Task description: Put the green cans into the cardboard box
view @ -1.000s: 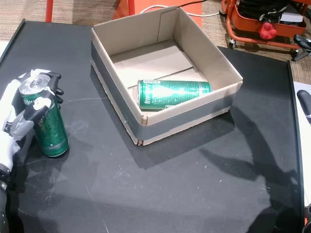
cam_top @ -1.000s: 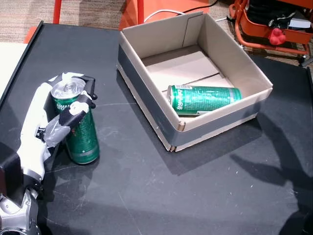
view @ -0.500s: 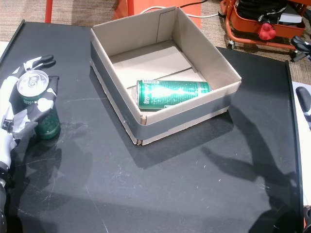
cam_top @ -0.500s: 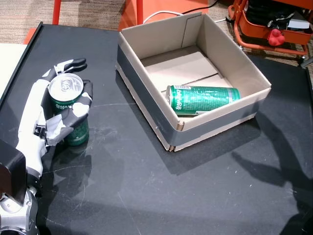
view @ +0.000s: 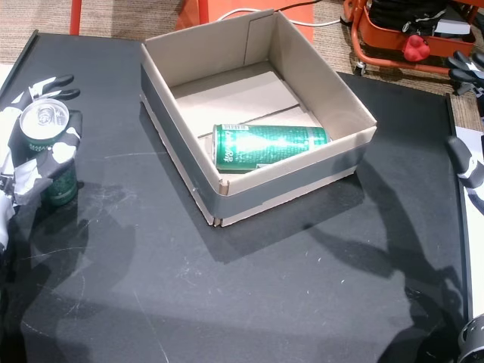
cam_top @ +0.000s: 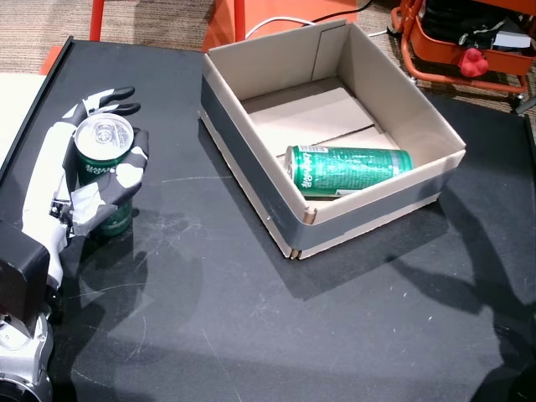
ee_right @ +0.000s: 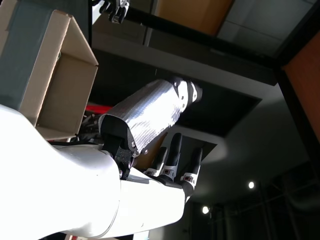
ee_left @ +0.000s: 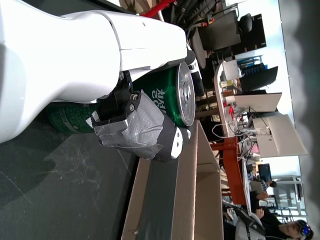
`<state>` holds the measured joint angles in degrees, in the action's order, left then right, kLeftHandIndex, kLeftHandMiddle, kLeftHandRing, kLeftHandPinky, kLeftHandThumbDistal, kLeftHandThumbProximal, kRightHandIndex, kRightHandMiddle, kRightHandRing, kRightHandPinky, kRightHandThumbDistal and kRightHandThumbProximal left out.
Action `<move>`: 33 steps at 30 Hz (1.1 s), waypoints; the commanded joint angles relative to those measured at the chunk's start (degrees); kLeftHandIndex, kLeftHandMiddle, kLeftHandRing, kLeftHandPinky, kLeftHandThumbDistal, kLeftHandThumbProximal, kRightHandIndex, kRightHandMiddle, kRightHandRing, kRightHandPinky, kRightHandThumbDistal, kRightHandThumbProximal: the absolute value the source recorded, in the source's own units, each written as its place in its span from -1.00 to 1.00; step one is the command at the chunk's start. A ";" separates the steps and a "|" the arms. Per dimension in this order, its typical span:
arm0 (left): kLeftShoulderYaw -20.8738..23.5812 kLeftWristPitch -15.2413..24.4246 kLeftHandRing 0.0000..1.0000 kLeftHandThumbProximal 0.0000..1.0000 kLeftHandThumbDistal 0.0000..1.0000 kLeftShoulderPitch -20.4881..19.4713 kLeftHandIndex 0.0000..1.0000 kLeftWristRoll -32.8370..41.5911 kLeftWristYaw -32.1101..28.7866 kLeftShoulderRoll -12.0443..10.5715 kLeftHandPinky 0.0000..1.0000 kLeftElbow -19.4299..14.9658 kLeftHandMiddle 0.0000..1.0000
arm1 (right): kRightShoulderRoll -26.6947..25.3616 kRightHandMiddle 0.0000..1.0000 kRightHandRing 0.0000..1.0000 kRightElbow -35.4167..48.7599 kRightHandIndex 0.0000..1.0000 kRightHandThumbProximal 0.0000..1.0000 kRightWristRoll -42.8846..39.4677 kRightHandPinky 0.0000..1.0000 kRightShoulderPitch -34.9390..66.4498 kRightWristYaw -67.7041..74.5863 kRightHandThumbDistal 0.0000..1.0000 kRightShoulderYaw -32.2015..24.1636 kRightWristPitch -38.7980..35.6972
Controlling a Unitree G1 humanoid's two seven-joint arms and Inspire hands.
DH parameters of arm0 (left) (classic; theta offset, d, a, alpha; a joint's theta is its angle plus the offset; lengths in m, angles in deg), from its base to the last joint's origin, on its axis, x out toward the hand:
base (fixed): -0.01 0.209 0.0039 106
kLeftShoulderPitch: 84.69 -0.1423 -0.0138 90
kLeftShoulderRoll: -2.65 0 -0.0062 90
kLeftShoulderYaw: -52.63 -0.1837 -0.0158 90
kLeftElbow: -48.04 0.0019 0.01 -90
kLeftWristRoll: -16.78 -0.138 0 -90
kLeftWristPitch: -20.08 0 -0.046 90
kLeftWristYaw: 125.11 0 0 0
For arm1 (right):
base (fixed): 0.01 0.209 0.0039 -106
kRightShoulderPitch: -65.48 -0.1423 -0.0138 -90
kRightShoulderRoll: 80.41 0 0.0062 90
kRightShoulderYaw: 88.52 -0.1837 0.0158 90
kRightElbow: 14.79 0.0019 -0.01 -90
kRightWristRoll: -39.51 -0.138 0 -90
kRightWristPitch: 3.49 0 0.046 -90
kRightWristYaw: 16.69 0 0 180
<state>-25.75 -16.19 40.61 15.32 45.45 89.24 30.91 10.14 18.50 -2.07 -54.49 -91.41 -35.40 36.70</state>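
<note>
My left hand [cam_top: 79, 197] is shut on an upright green can [cam_top: 105, 167] on the left side of the black table [cam_top: 251, 335]; the can's shadow lies below it. Both head views show this can [view: 47, 147] and hand [view: 19, 162]. The left wrist view has the thumb [ee_left: 142, 130] wrapped across the can [ee_left: 167, 97]. A second green can [cam_top: 352, 170] [view: 272, 146] lies on its side inside the open cardboard box [cam_top: 251, 188] [view: 178, 155], to the right of my left hand. My right hand [ee_right: 150, 120] is open and holds nothing; a head view shows part of it at the right edge [view: 467, 159].
An orange cart with a red knob [cam_top: 473, 60] [view: 412, 47] stands on the floor behind the table's far right. Orange-red furniture legs [cam_top: 239, 17] are behind the box. The table's left edge runs close to my left arm. People and desks appear in the left wrist view's background.
My left hand has carried the green can away from me and slightly leftwards; the can still looks to be on the table. The box and the can inside it have not moved.
</note>
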 commanded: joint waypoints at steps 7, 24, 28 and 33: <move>2.19 -0.72 0.42 -1.00 -0.87 0.53 0.18 2.56 -0.44 -0.05 0.45 0.60 0.27 | -0.72 0.41 0.32 -0.59 0.80 0.22 -1.69 0.53 -0.11 -2.26 0.67 -1.09 0.56; -13.16 2.77 0.62 -1.00 -0.90 7.61 0.13 -20.90 16.73 11.84 0.64 -2.77 0.36 | -0.02 0.52 0.29 -0.83 0.90 0.27 -0.51 0.52 -0.38 -1.58 0.87 0.13 -0.14; -15.20 3.38 0.62 -1.00 -0.79 11.56 0.08 -21.62 15.03 14.44 0.66 -1.89 0.35 | 0.50 0.52 0.29 -0.54 0.91 0.30 0.37 0.50 -0.05 -0.37 0.96 0.84 -0.22; -15.57 1.41 0.60 -1.00 -0.85 13.39 0.07 -20.53 14.66 14.96 0.62 -1.28 0.33 | 1.51 0.50 0.25 -0.07 0.88 0.28 0.61 0.48 0.20 0.59 0.73 0.97 -1.65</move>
<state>-41.27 -14.59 52.86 -5.91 60.47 103.79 29.62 11.48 18.07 -1.68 -54.85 -91.09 -34.44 35.64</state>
